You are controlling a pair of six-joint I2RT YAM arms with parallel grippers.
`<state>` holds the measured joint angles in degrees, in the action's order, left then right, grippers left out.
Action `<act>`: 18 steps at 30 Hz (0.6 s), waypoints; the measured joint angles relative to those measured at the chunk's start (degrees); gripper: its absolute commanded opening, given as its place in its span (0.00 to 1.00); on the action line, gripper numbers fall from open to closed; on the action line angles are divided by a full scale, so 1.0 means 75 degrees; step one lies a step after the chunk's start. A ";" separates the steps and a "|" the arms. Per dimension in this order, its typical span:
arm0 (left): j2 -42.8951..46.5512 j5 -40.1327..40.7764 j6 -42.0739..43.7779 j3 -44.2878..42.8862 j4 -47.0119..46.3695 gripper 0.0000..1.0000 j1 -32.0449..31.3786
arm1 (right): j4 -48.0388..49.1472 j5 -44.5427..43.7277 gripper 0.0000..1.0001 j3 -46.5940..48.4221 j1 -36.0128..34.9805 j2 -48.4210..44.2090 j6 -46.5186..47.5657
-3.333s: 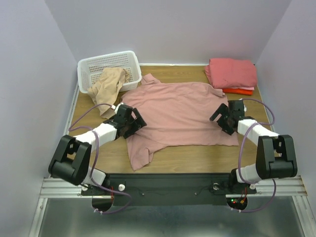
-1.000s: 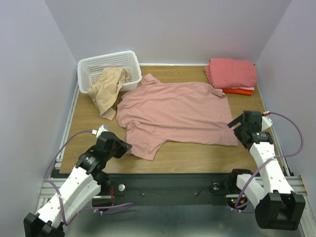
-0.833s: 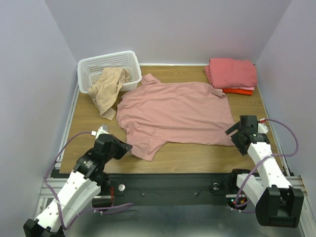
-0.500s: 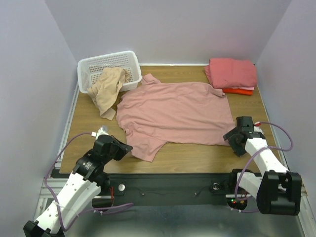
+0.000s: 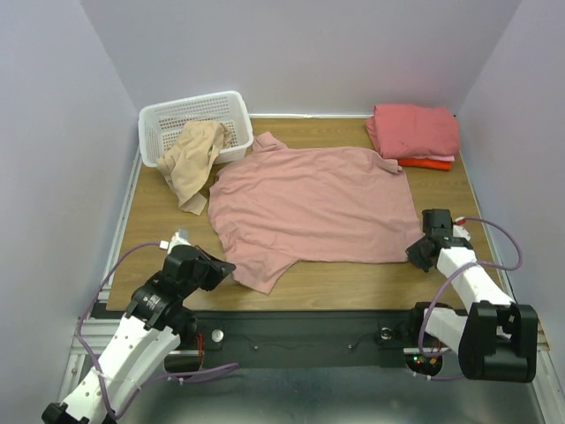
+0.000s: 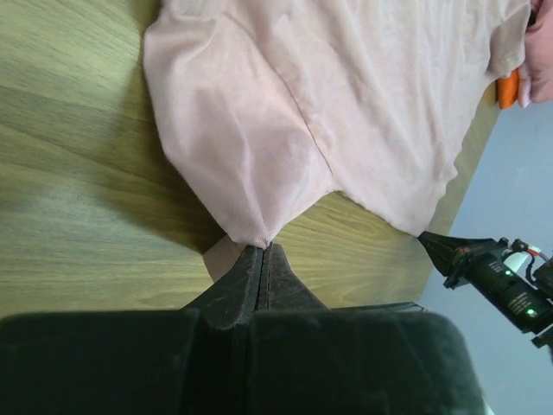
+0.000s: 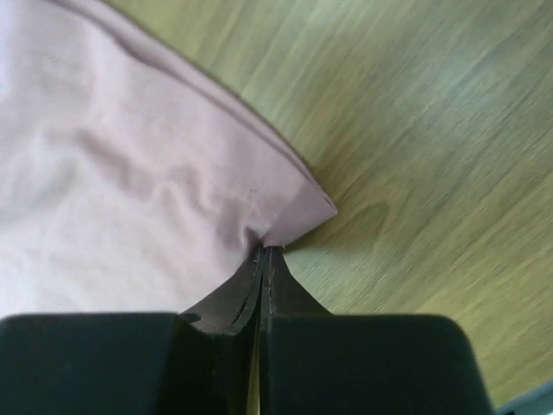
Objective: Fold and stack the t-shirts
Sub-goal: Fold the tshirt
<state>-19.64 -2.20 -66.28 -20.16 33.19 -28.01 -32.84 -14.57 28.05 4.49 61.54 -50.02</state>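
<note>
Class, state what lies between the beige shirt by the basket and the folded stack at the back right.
The dusty-pink t-shirt, spread flat, fills most of the stretch between the beige shirt and the folded stack; the top view shows it.

You see five shirts: one dusty-pink t-shirt point(image 5: 313, 203), one beige t-shirt point(image 5: 194, 159), one salmon-pink t-shirt point(image 5: 415, 130), one light-pink t-shirt, one orange-red t-shirt point(image 5: 428, 164); and one white lattice basket point(image 5: 190, 109).

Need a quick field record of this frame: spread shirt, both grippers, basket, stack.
spread shirt: dusty-pink t-shirt, flat on the table
left gripper: shut on that shirt's near-left corner
right gripper: shut on its near-right corner
basket: white basket, far left; beige shirt draped over its rim onto the table
stack: folded salmon-pink shirt on top, light-pink and orange-red ones under it, far right
</note>
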 measured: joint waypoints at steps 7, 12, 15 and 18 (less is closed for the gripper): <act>0.0364 -0.0076 -0.0175 -0.0460 0.0440 0.00 0.0000 | 0.0073 0.0055 0.00 -0.0122 -0.0006 -0.1891 -0.0050; 0.0702 -0.0111 -0.0452 -0.0793 0.0871 0.00 0.0000 | -0.0676 -0.0125 0.00 0.0522 -0.0006 -0.2958 -0.0146; 0.1142 -0.0117 -0.0740 -0.0845 0.1160 0.00 0.0000 | -0.1119 -0.0140 0.00 0.0807 -0.0006 -0.3550 -0.0344; 0.1457 -0.0114 -0.0953 -0.0924 0.1445 0.00 0.0000 | -0.1437 -0.0041 0.00 0.0854 -0.0006 -0.3908 -0.0478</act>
<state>-8.71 -3.05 -73.43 -27.09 44.03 -28.01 -43.62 -14.87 34.46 4.45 32.23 -53.60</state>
